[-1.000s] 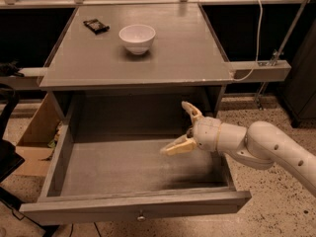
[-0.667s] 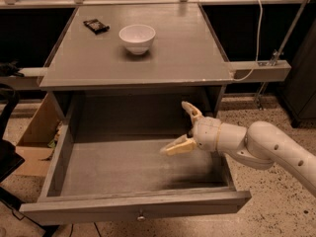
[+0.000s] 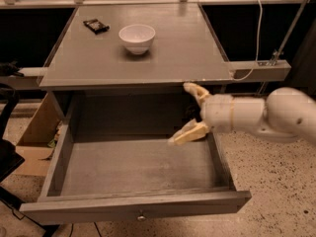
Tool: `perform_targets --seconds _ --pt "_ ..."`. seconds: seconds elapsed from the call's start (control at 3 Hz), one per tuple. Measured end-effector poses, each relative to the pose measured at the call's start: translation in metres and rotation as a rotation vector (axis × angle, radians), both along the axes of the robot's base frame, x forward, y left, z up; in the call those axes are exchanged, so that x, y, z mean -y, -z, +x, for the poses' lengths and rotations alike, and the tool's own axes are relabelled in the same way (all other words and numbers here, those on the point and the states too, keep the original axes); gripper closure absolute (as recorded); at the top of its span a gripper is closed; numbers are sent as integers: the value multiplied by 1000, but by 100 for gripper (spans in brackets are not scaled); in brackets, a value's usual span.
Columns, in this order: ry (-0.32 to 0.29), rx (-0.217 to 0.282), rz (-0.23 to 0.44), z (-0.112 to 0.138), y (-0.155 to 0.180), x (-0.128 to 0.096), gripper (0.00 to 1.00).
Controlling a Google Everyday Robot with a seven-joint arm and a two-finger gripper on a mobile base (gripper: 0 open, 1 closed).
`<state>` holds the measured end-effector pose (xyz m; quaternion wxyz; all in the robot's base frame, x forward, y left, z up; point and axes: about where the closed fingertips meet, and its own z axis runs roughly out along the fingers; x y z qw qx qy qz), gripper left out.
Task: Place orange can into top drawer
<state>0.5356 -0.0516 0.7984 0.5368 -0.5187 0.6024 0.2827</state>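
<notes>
Now below the worktop's (image 3: pixel 163 58) front right corner, the hand (image 3: pixel 191 111) hangs wide open and empty over the top drawer (image 3: pixel 138 164), likely placed there for releasing inside

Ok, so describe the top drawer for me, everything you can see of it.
The top drawer is wide, shallow and grey, wood-like, pulled well out from under the table top. Its flat front panel carries a small round metal knob at the centre. Low walls frame a floor that looks bare; no can shows in it. The gripper hangs over its right rear part, fingers spread open, nothing visible between them; whether it touches the drawer is unclear.
</notes>
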Motion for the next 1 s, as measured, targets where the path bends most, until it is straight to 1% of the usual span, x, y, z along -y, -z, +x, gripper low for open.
perform_targets --seconds 0.33,0.67,1.0 --pt "-61 38 -130 -26 -73 14 0" --pt "-101 38 -353 -67 -150 34 0" --pt "9 13 -518 -102 -167 68 0"
